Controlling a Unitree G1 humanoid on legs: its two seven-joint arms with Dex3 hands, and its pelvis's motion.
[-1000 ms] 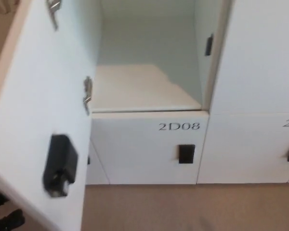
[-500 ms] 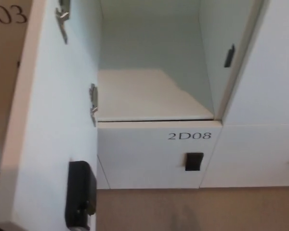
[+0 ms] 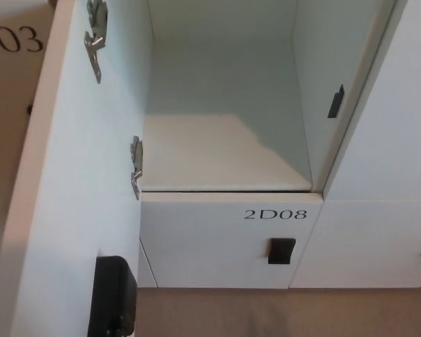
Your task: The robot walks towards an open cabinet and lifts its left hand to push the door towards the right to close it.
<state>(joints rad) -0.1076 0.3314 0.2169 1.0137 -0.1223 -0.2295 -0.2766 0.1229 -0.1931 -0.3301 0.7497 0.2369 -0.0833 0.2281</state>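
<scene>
The white locker door (image 3: 77, 189) stands swung open at left of its empty compartment (image 3: 221, 151) above drawer 2D08 (image 3: 224, 239); neither hand shows, so their fingers cannot be judged.

White cabinet door (image 3: 70, 196) standing wide open at left, two metal hinges (image 3: 135, 167) showing along its inner edge, black lock (image 3: 112, 305) sitting low on it. Cabinet compartment (image 3: 217, 151) lying open. Lower door marked 2D08 (image 3: 275, 214) sitting below, black handle (image 3: 281, 250) under label.
</scene>
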